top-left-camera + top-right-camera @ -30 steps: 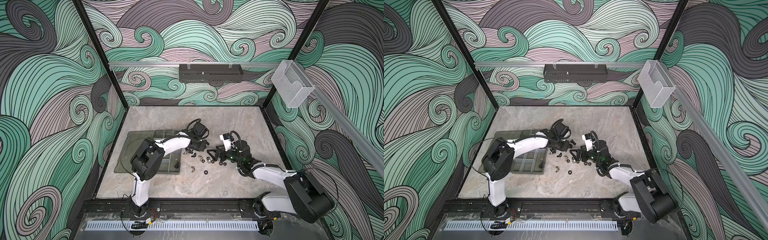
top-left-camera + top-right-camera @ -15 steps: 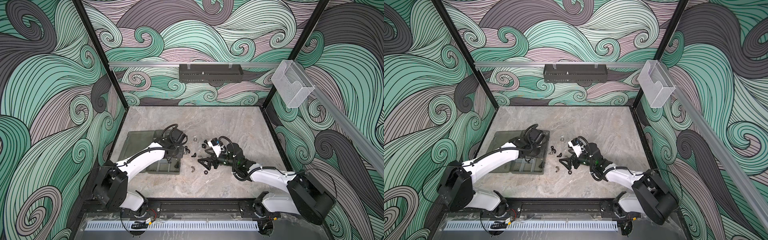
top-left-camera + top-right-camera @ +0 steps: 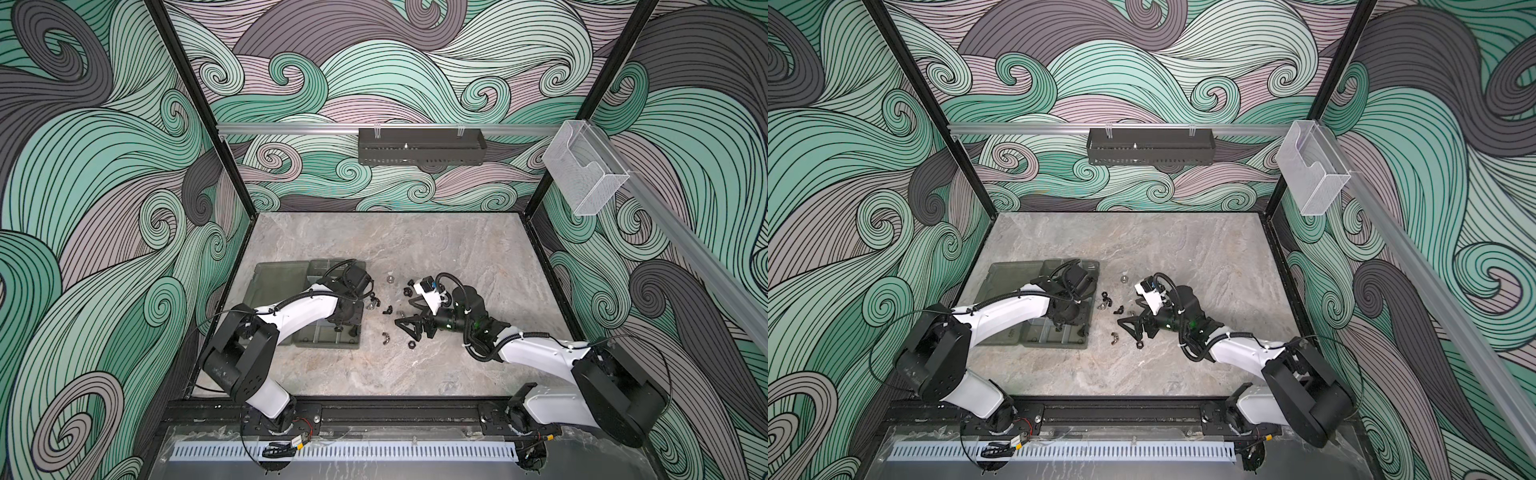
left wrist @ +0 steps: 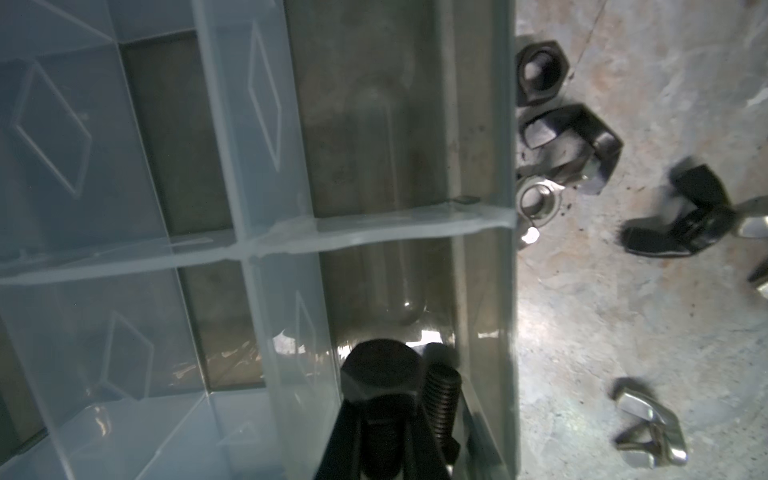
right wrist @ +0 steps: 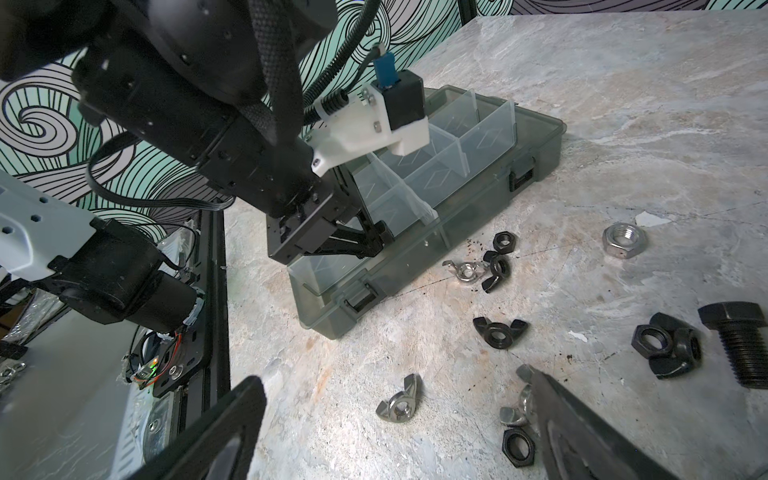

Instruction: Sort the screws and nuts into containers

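Walls (image 3: 415, 83): teal, mauve and grey wave swirls lined in black fill the back and both sides in both top views.
Floor: grey marble-look tabletop (image 3: 415, 249), lower centre.
Frame: black posts (image 3: 199, 104) rise from the back corners.
Rail: aluminium rail (image 3: 291, 128) crosses the back wall; a side rail (image 3: 685, 253) slants down the right.
Fixtures: black perforated tray (image 3: 420, 151) on the rail, centre; white wire-mesh holder (image 3: 584, 166), upper right.
Front: white slotted strip (image 3: 340, 451), bottom edge.
Light: even, soft.

My left gripper (image 4: 382, 432) was closed on one black hex-head screw (image 4: 380, 370) low inside an outer compartment (image 4: 374, 282) of the translucent grey-green containers (image 5: 465, 224), with a second screw (image 4: 442, 401) just beside it. I noted a third screw (image 5: 744, 349) lying on its side on the table (image 5: 623, 104). The nuts (image 5: 498, 332), black and silver, hex and winged, lay scattered loose beside the containers.
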